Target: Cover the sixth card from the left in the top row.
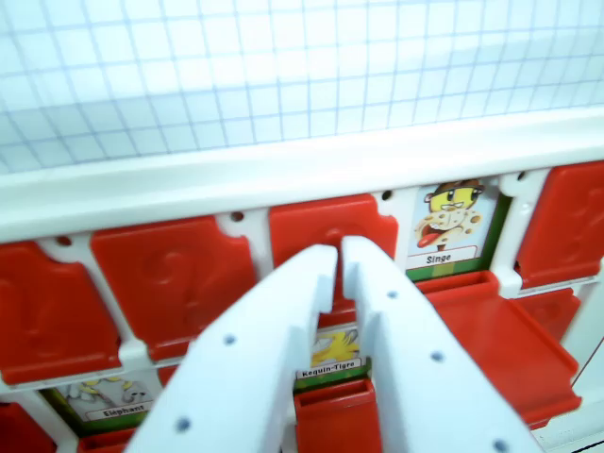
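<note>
Pincer (pixel 338 253): white, two fingers nearly pressed together with only a slim gap between the tips, nothing pinched; I saw it pointing away toward the far row of the game board (pixel 283 170).

Singe card (pixel 451 226): the one uncovered picture in the far row, a cartoon monkey, upright in its slot. It lay just right of the pincer tips and slightly farther off. I took it for the card to be covered, though I could not count six from the left in this view.

Red flap (pixel 491 330): belonging to that slot, lying folded down toward me, its hinge edge running left to right below the card.

Closed red covers (pixel 175 283): filling the slots to the left and directly ahead of the tips.

Judgement: I reckoned the next move needed a shift right, then a lift of the flap's near edge.
</note>
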### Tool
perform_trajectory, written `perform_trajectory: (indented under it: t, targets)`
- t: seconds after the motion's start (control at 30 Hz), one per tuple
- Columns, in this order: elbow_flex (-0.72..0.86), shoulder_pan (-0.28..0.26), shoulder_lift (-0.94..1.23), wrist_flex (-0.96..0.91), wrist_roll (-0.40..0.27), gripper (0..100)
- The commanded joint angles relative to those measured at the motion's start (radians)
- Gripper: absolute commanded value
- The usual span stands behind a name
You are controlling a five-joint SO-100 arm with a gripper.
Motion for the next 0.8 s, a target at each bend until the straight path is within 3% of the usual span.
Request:
perform_trajectory:
  t: [0.0, 0.3, 0.77]
  targets:
    - [-0.117, -0.02, 0.054, -0.028, 0.005, 0]
    - [-0.043, -0.02, 0.167, 0.012, 0.005, 0]
    - [0.107, -0.046, 0.512, 0.325, -0.048, 0]
